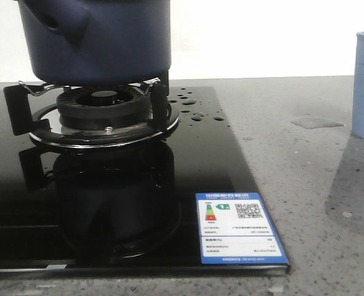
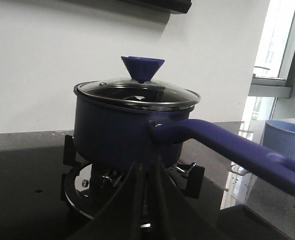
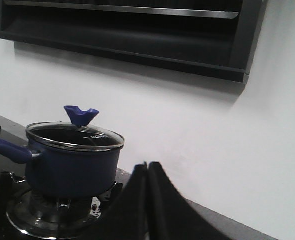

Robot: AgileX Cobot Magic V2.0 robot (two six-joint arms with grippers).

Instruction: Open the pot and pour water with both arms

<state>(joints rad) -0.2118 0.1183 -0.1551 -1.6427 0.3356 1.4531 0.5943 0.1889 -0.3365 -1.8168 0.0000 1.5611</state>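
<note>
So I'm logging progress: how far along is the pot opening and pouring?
Nothing looks done. The glass lid is on the pot, which sits on the burner. Left gripper and right gripper are shut, holding nothing. Left: lift lid, grasp handle, pour into the cup.

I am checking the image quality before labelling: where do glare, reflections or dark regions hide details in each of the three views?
Front view: the glossy black glass cooktop mirrors the dark navy-blue pot, which is cropped at the top. Left wrist view: the window is overexposed, and the left gripper is a dark silhouette. Right wrist view: dim overall; the black range hood loses detail, as does the right gripper.
</note>
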